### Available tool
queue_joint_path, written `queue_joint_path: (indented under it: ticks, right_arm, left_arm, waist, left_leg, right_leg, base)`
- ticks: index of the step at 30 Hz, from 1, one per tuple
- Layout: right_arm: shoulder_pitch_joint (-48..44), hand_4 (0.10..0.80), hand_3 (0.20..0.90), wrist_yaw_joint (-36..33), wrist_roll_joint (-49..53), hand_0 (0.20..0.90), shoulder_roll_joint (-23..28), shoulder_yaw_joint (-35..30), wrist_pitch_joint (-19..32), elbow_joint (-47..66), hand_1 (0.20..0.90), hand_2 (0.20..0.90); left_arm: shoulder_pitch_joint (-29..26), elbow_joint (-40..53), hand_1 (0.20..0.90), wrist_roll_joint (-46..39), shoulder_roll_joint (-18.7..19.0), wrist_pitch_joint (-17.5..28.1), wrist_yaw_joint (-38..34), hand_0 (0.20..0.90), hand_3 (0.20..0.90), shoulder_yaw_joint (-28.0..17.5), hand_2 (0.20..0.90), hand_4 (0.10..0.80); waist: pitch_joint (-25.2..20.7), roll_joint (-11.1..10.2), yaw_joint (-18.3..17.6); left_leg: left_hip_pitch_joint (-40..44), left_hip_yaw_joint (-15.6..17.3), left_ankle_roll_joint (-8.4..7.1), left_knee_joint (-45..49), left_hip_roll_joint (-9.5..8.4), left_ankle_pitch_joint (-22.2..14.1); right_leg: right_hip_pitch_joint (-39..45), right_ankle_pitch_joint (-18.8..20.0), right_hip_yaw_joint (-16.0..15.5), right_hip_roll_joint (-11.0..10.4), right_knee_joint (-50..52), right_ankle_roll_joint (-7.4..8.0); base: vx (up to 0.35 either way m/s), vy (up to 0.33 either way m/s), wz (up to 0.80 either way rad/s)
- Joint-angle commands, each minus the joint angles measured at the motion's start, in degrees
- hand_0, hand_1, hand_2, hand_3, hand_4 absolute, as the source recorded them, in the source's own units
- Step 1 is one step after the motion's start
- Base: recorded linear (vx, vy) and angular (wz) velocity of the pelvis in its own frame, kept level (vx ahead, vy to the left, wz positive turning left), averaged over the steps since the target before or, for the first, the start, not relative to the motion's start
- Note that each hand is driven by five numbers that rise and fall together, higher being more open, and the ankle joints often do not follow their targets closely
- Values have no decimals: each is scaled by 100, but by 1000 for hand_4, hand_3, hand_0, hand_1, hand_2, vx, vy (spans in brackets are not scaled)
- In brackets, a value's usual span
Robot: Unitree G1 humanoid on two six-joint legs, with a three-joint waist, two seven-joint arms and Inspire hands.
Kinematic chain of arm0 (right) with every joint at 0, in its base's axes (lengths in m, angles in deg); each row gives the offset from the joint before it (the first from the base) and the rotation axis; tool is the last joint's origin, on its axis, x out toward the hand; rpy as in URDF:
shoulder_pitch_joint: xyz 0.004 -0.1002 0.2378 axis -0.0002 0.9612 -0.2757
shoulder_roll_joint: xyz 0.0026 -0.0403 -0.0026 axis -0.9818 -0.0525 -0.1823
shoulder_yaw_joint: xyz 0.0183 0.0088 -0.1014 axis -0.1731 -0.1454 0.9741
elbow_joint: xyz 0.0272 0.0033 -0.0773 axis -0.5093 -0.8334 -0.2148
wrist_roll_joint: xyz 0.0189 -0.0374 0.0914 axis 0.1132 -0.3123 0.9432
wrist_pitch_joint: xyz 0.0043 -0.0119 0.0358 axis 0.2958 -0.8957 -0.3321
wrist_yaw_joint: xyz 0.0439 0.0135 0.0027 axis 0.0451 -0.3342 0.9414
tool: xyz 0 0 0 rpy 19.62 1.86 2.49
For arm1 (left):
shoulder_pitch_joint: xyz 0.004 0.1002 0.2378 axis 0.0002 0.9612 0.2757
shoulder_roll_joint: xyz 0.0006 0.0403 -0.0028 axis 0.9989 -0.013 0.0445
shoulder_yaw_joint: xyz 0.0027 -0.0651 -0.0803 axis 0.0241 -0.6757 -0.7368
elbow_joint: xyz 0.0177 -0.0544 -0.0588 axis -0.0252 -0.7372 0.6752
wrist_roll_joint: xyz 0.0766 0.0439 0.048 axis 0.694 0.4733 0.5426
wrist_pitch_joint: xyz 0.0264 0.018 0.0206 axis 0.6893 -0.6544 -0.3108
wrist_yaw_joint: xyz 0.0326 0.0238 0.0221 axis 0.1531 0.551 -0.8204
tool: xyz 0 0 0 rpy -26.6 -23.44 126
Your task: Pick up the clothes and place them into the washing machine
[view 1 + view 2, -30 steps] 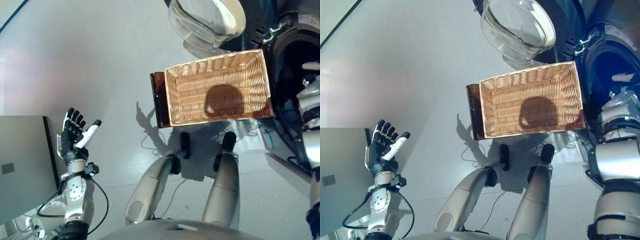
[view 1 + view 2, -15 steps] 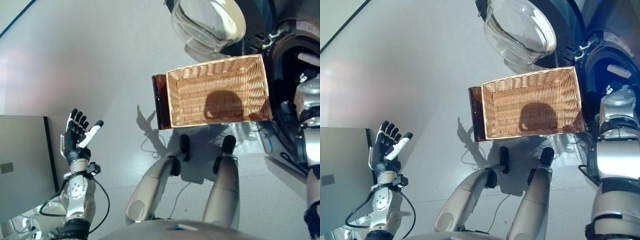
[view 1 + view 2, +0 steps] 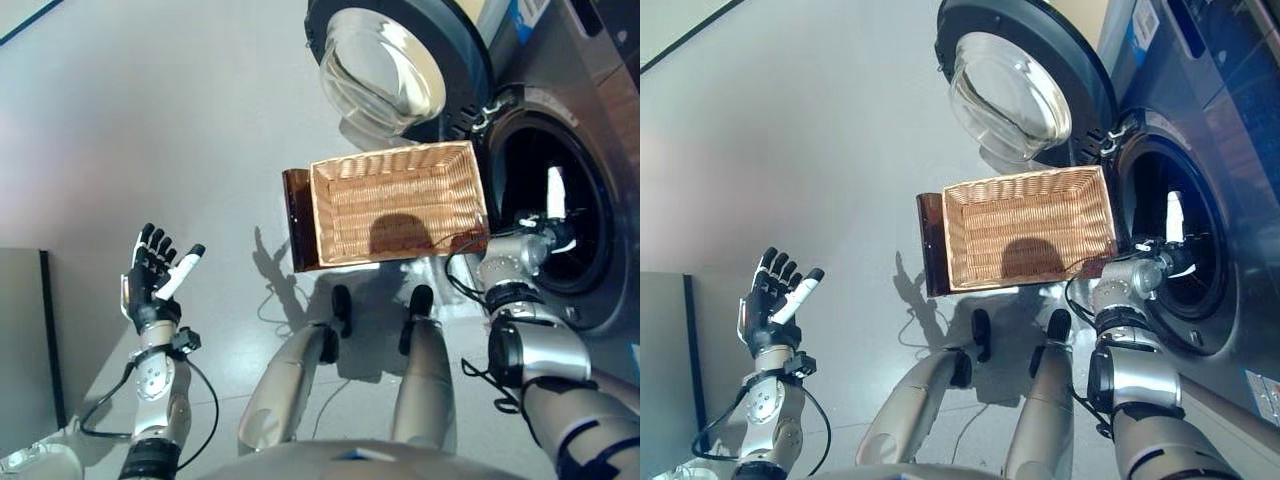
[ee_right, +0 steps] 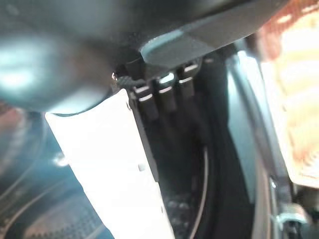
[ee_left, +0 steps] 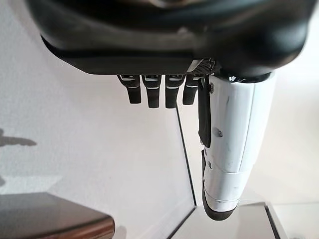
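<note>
The wicker basket [image 3: 318, 215] sits empty on the dark brown box [image 3: 296, 222] beside the washing machine. The machine's drum opening [image 3: 585, 265] is dark, and I see no clothes in it. My right hand [image 3: 553, 203] reaches into the drum mouth with its white thumb up. In the right wrist view its fingers [image 4: 162, 97] are straight and hold nothing, with the drum's inner wall past them. My left hand [image 3: 152, 282] is raised far to the left, open and empty. It also shows in the left wrist view [image 5: 229, 149].
The machine's round glass door [image 3: 385, 65] stands swung open behind the basket. A grey cabinet [image 3: 20, 345] stands at the far left, close to my left hand. Pale floor lies between the cabinet and the basket.
The camera has moved, so more of the machine and its door shows. My right hand stays at the drum opening and my left hand stays raised and open.
</note>
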Motion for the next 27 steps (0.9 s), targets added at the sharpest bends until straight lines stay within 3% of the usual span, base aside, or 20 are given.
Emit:
queue_joint_path:
  ticks: [1,8,14,16,27]
  right_arm:
    - [97,800,900,239,-228,900,486,271,597,613,900,900]
    - [344,800,900,251,-596,900,452,520,279,438,900,900]
    - [1018,800,900,448,-990,900,88,792,-88,357,900,900]
    - [1307,800,900,570,-1086,900,-51,876,-241,266,900,900]
    - [2790,800,900,1157,-2071,900,-612,1267,-821,261,900,900]
  left_arm:
    - [-16,76,900,-58,146,668,-162,900,900,-362,900,800]
    - [-16,54,900,-61,97,618,-127,900,900,-435,900,800]
    - [3,-93,900,-54,-5,520,-28,900,900,-414,900,800]
    - [-25,-202,900,-18,-20,466,4,900,900,-398,900,800]
    - [-51,-1786,900,356,16,56,317,900,900,-198,900,800]
  waist:
    - [-395,235,95]
    - [-389,47,108]
    - [-420,-137,89]
    - [-406,-201,80]
    - [-628,-634,-72]
  left_leg:
    - [-465,-503,-703,14,302,-61]
    - [-371,-522,-708,8,326,-53]
    - [71,-591,-726,-196,342,-29]
    - [270,-581,-704,-355,382,155]
    - [1561,-803,-777,-1004,415,280]
  right_leg:
    - [187,-645,-303,317,116,-450]
    - [334,-614,-370,325,79,-448]
    - [855,-598,-507,343,-176,-410]
    - [1126,-413,-655,337,-393,-420]
    - [2633,-261,-1088,411,-1344,-267]
  base:
    - [-25,1,5]
    - [-9,-3,5]
    - [43,-25,6]
    - [-21,-5,-3]
    - [67,-30,7]
